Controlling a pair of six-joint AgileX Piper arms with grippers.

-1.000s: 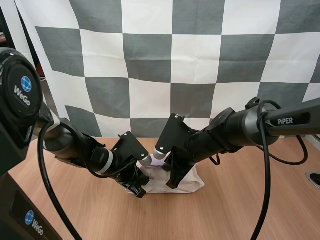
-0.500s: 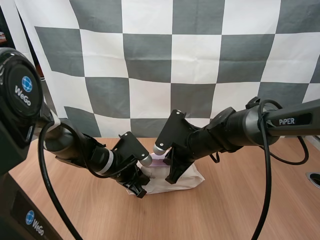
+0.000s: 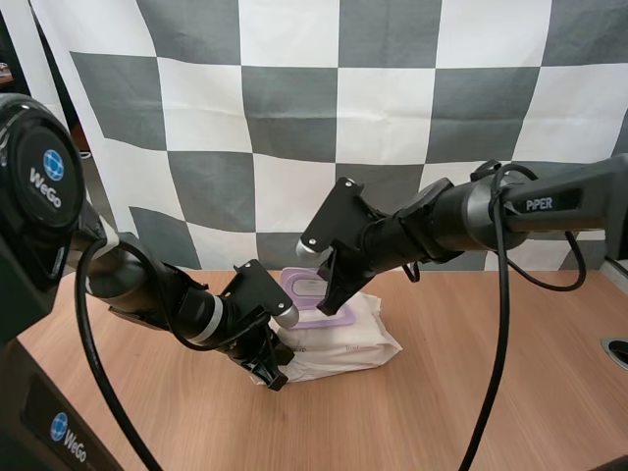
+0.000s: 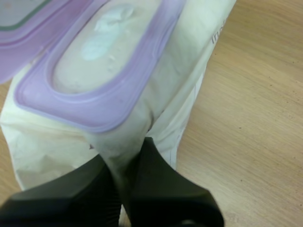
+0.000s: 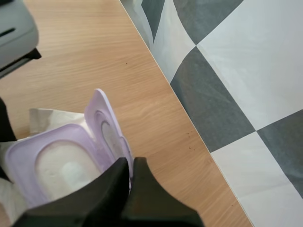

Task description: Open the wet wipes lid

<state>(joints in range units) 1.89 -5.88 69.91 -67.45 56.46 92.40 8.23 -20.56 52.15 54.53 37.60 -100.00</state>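
Right wrist view: right gripper (image 5: 129, 161) pinches the lid (image 5: 102, 118), left gripper (image 4: 125, 152) clamps the pack (image 4: 189, 94); a slip could let it fall closed.

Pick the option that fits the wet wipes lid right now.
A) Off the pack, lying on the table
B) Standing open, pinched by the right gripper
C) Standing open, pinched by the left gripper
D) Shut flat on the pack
B: the purple lid stands up from its frame with its edge between the tips of the right gripper, while the left gripper pinches the end of the pack of wet wipes.
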